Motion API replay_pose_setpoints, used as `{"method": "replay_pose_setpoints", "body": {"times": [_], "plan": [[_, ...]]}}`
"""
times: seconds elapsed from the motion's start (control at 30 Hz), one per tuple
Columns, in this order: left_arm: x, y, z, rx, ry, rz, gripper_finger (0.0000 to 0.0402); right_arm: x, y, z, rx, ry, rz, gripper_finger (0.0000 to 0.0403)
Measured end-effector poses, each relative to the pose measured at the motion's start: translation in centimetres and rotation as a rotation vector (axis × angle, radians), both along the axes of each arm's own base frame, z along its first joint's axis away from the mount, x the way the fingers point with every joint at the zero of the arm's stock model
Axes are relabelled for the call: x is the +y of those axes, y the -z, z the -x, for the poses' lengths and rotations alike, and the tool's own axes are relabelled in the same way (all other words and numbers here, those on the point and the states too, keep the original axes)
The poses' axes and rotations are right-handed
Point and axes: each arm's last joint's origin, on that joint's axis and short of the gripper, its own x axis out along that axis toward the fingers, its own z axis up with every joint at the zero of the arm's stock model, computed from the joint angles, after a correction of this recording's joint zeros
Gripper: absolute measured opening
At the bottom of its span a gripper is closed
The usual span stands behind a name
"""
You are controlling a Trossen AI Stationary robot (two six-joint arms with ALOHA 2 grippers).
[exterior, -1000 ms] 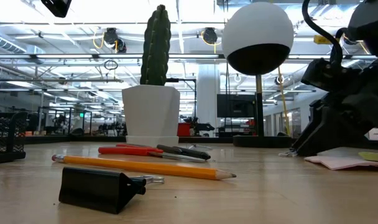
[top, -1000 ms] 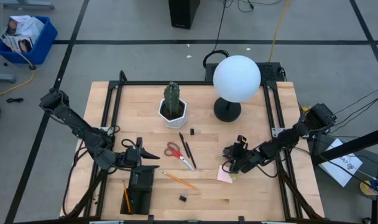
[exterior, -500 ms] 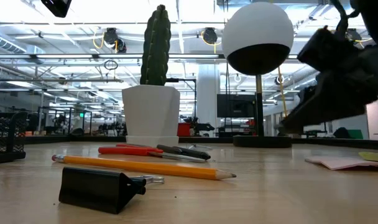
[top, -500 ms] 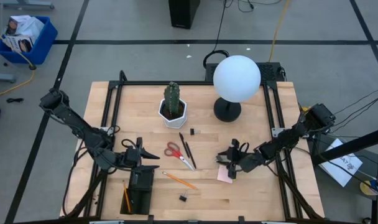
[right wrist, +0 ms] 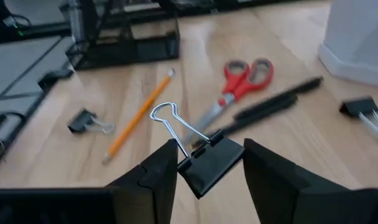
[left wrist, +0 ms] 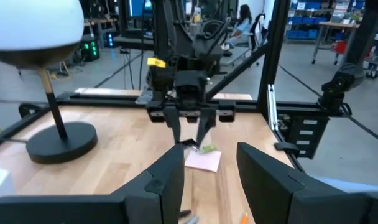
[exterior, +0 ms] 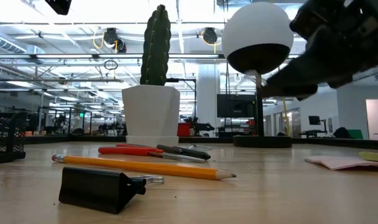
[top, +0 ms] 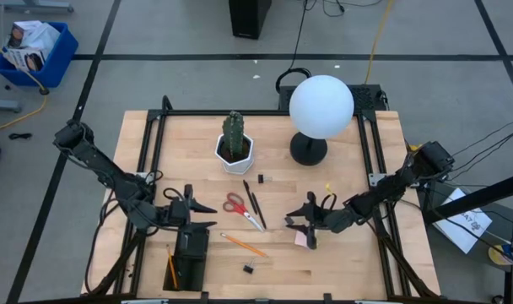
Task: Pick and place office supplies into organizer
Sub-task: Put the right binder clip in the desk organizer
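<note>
**Right tool lifts one binder clip over the tabletop**

The right tool [top: 295, 225] pinches a black binder clip [right wrist: 209, 163], wire loops upward, raised above the pink sticky-note pad [top: 305, 240]. Two more clips [top: 249, 268] lie on the wooden tabletop [top: 349, 160], with one orange pencil [top: 244, 246], red-handled scissors [top: 238, 206] and two dark pens [top: 254, 203]. The left tool [top: 207, 216], fingers spread and empty, hovers over the black mesh organizer [top: 187, 255].

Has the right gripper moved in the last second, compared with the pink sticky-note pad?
Yes. The right gripper, shut on a black binder clip, has shifted off the pink sticky-note pad toward the red-handled scissors; in the low view it has risen.
</note>
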Motion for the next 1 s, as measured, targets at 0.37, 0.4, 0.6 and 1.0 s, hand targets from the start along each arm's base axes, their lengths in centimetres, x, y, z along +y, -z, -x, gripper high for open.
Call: {"method": "replay_pose_setpoints", "body": {"times": [0.37, 0.4, 0.6, 1.0], "plan": [[0.7, -1.2, 0.6, -0.049, -0.05, -0.019, 0.0152, 3.2, -0.6, -5.6, -0.02, -0.11, 0.011, 0.0157], [0.8, -1.4, 0.7, -0.055, -0.051, -0.02, 0.0152, 3.6, -0.6, -6.3, -0.023, -0.112, 0.013, 0.0157], [1.4, -2.2, 1.3, -0.087, -0.068, -0.013, 0.0152, 5.7, -0.7, -10.5, -0.049, -0.207, -0.023, 0.0156], [1.7, -2.6, 1.5, -0.099, -0.086, -0.029, 0.0152, 7.9, 0.5, -17.3, -0.07, -0.274, -0.051, 0.0156]]}}
